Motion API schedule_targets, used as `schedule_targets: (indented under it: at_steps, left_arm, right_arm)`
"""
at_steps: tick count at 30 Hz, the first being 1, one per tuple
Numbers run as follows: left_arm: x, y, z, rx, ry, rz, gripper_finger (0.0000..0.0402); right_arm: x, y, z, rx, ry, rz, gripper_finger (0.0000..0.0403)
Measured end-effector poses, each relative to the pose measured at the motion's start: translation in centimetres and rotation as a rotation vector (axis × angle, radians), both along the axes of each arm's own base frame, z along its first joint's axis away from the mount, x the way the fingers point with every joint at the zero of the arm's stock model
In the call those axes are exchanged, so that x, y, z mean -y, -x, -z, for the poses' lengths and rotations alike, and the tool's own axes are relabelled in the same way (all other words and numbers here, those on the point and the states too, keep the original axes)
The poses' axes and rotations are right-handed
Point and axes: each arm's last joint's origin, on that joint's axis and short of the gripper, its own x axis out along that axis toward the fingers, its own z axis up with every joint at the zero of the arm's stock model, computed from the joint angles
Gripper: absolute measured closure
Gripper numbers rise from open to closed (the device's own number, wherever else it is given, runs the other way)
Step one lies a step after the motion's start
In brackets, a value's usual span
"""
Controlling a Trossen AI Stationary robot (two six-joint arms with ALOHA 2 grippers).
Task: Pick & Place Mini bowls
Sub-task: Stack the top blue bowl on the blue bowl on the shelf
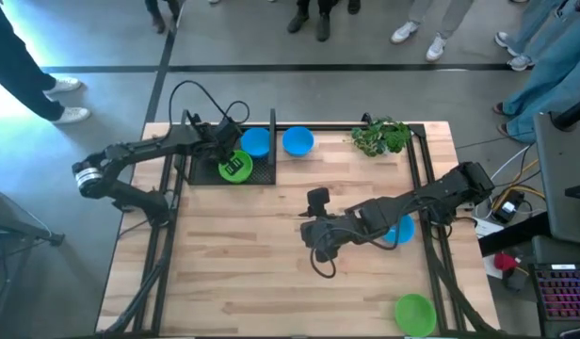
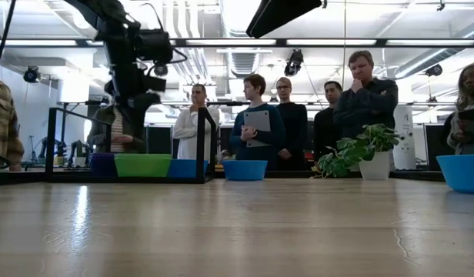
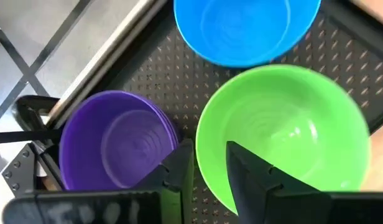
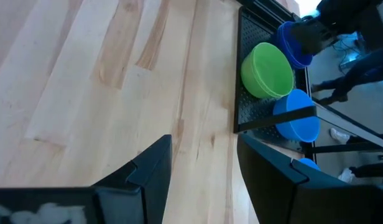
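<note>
- Landmark: black perforated tray [image 1: 203, 175], at the table's far-left corner.
- Green bowl [image 3: 285, 127] – inside tray, upright, beside a blue bowl [image 3: 244, 28] and a purple bowl [image 3: 114, 146], all three in tray.
- L gripper [image 3: 210, 165] – over tray, straddling green bowl's rim, one finger [image 3: 179, 171] outside, other inside; jaws parted, not clamping rim.
- Blue bowl no. 2 [image 1: 298, 141] – on table just outside tray, beside its upright post.
- Plant sprig [image 1: 382, 137] – far edge, well right of tray.
- Blue bowl no. 3 [image 1: 401, 230] – far from tray, partly under R arm.
- Green bowl no. 2 [image 1: 414, 313] – near-right corner, farthest from tray.
- R gripper [image 4: 201, 168] – over bare wood at mid-table, well clear of tray; jaws part open, nothing held.
- People standing beyond table.
</note>
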Motion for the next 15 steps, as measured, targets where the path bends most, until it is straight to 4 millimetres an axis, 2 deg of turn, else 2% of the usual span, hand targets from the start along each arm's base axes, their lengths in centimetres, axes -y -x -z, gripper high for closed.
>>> schedule_targets:
  at_steps: [7,15]
  left_arm:
    - [0.5,0.1,-3.4,0.101,-0.052,0.011,0.0312]
    - [3.6,0.9,-6.3,0.22,-0.121,0.117,0.0312]
  right_arm:
    - [0.0,0.1,0.0,-0.004,-0.003,0.006,0.0225]
    - [0.6,1.1,-1.0,0.014,-0.065,0.079,0.0225]
